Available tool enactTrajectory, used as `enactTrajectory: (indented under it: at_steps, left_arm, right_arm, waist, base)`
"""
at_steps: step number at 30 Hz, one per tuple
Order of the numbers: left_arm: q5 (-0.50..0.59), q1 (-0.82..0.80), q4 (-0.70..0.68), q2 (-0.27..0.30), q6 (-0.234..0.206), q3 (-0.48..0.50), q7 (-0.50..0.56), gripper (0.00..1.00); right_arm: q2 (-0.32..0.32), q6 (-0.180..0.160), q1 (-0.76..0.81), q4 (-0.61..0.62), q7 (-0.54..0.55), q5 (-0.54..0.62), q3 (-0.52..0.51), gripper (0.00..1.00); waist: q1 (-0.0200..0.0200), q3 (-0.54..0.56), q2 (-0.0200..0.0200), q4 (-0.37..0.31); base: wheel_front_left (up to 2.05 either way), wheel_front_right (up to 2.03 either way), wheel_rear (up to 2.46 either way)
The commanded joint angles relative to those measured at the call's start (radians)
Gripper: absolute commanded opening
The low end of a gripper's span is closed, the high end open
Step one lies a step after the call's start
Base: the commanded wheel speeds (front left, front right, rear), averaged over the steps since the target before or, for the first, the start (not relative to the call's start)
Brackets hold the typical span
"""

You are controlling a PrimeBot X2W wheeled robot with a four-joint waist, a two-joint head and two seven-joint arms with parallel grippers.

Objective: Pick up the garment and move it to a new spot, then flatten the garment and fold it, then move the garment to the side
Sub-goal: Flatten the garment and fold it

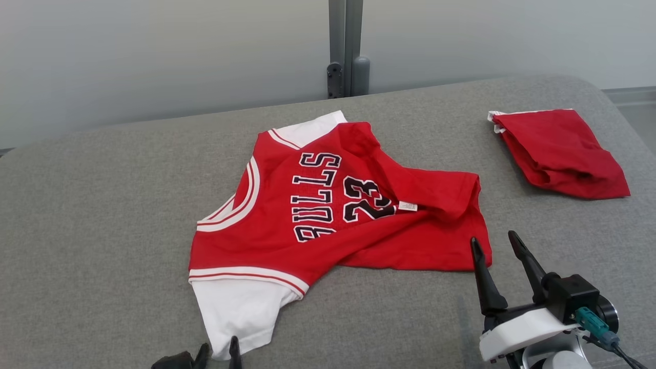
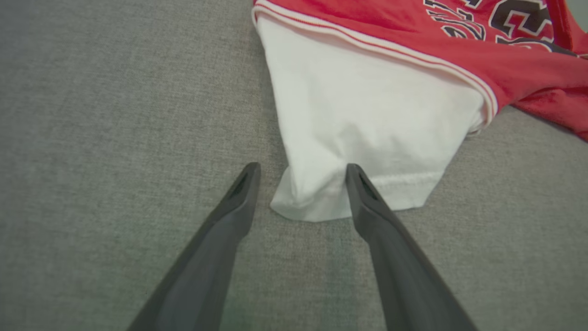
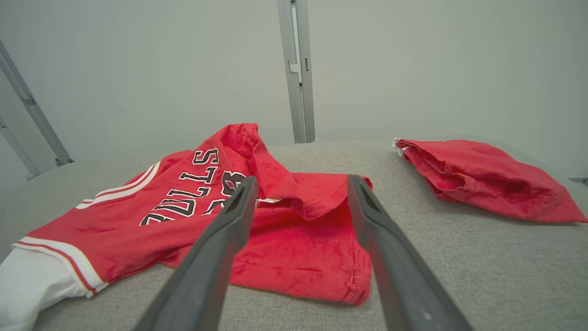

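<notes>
Between fingers of left hand (image 2: 302, 166), spread wide: white sleeve (image 2: 367, 115) corner, ungripped; close low, catching both layers; right hand (image 1: 493, 237) open, empty, beside red hem (image 1: 435, 261).

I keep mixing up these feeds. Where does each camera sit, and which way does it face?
Head view: on the head, facing forward and down at the jersey; left gripper lower left, right gripper lower right.
Left wrist view: on that wrist, looking down its open fingers at the white sleeve.
Right wrist view: low, facing between its open fingers across the jersey toward the post.
Head and right wrist views share the folded red cloth.
</notes>
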State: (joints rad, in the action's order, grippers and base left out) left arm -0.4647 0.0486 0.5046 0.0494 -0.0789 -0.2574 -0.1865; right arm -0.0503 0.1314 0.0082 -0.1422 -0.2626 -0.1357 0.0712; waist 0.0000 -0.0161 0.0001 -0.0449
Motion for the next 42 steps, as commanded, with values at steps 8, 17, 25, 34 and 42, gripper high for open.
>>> enactTrajectory:
  at_steps: [8,17,25,34,42]
  left_arm:
    - [-0.027,-0.046,-0.025,0.003,0.028,0.002,-0.057,0.0]
    - [0.003,-0.005,-0.238,0.025,-0.004,0.108,-0.079,0.0]
    - [0.016,0.081,-0.377,0.037,-0.02,0.133,-0.078,0.0]
    - [0.003,0.134,-0.398,0.04,-0.042,0.144,-0.074,0.0]
    - [0.002,0.104,-0.377,0.031,-0.04,0.116,-0.072,0.0]
  right_arm:
    - [-0.001,-0.001,0.009,-0.036,-0.003,0.019,-0.055,1.0]
    - [0.0,-0.001,0.05,-0.135,-0.003,0.017,-0.108,1.0]
    - [-0.001,-0.001,0.055,-0.204,-0.003,-0.013,-0.097,1.0]
    - [-0.001,-0.001,0.005,-0.285,-0.003,-0.039,-0.068,1.0]
    - [-0.001,-0.002,-0.094,-0.447,-0.002,-0.07,-0.065,1.0]
  waist:
    - [0.0,-0.023,-0.0001,-0.003]
    - [0.0,-0.018,-0.0001,0.035]
    - [0.0,-0.009,-0.0001,0.06]
    - [0.0,-0.019,-0.0001,0.095]
    - [0.0,-0.024,-0.0001,0.119]
  base:
    - [0.0,0.0,0.0]
    - [0.0,0.0,0.0]
    - [0.0,0.0,0.0]
    - [0.0,0.0,0.0]
    - [0.0,0.0,0.0]
